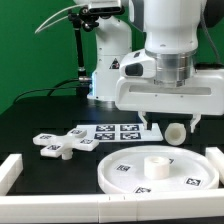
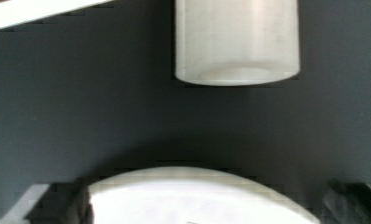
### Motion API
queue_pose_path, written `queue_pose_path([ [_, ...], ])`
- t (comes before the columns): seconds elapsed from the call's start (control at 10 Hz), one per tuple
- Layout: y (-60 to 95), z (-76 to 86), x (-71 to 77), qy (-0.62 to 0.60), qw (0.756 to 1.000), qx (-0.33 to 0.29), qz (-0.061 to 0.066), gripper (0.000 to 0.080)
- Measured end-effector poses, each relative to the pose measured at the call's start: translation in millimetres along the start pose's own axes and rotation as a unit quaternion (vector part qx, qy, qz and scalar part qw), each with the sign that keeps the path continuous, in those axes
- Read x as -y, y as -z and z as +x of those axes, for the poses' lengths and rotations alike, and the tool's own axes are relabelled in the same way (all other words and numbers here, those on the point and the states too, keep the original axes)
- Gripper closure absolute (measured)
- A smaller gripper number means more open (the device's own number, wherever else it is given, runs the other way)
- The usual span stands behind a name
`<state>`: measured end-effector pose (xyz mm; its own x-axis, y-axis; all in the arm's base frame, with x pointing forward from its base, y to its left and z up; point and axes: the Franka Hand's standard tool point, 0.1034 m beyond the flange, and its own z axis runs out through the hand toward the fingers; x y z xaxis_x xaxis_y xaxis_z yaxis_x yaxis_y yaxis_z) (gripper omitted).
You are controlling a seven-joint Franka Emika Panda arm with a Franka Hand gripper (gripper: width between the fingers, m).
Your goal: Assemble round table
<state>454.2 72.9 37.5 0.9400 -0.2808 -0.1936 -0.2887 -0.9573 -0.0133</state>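
Observation:
The large round rimmed disc [image 1: 150, 172] lies flat at the front of the table with its raised hub facing up. The short thick cylinder leg [image 1: 175, 132] lies on its side just behind the disc. The cross-shaped foot piece [image 1: 60, 146] lies at the exterior view's left. My gripper [image 1: 170, 123] hangs open and empty just short of the leg. In the wrist view the leg [image 2: 235, 40] lies ahead on the dark table. A curved white edge, probably the disc [image 2: 196, 196], shows between my dark fingertips [image 2: 36, 205].
The marker board [image 1: 112, 130] lies behind the foot piece. White straight border bars run along the exterior view's left [image 1: 9, 172], front [image 1: 60, 208] and right [image 1: 214, 158]. A black stand and a white robot base stand at the back.

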Motion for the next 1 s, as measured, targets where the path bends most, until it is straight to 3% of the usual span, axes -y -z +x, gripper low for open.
queue_pose_path([
  [0.3, -14.3, -15.1, -2.5, -0.015, 0.999, 0.018, 0.023, 0.0151],
  [0.5, -14.9, -17.8, -2.7, -0.011, 0.999, 0.028, 0.021, 0.0151],
  [0.6, -13.9, -21.0, -4.2, -0.005, 0.998, 0.068, 0.017, 0.0151],
  [0.8, -11.7, -12.7, 4.4, 0.002, 0.993, 0.115, 0.016, 0.0151],
  [1.0, -13.8, -18.5, 8.7, 0.005, 0.981, 0.194, 0.007, 0.0151],
])
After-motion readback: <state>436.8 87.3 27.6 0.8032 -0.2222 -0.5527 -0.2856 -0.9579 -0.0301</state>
